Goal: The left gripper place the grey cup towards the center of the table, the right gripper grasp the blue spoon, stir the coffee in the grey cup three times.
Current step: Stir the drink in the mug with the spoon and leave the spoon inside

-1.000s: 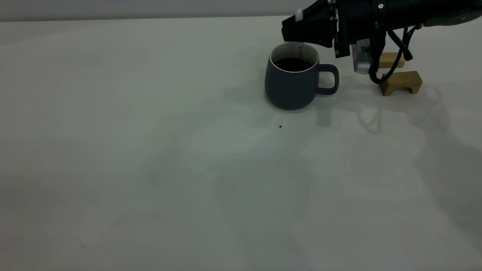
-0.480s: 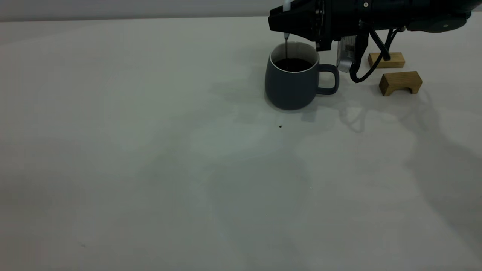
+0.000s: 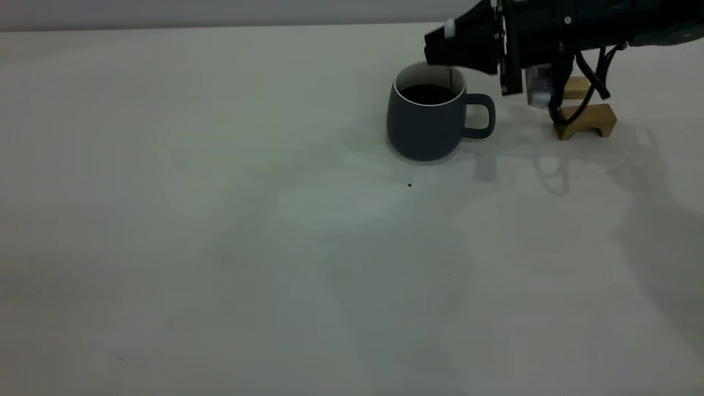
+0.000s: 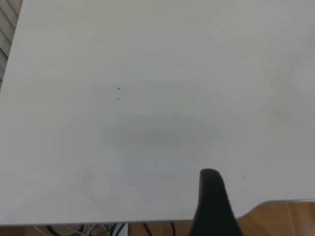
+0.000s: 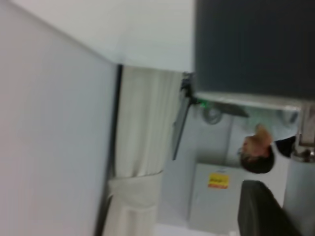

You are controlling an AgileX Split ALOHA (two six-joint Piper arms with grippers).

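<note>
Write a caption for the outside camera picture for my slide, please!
Black right gripper holds a blue-handled spoon over the dark blue-grey mug of coffee.

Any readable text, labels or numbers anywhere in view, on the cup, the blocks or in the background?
Nothing can be read.
Yellow sign on a pale cabinet in the right wrist view's background: dark marks, too blurred to read.
Cup, wooden blocks, table and right gripper: no visible markings.
</note>
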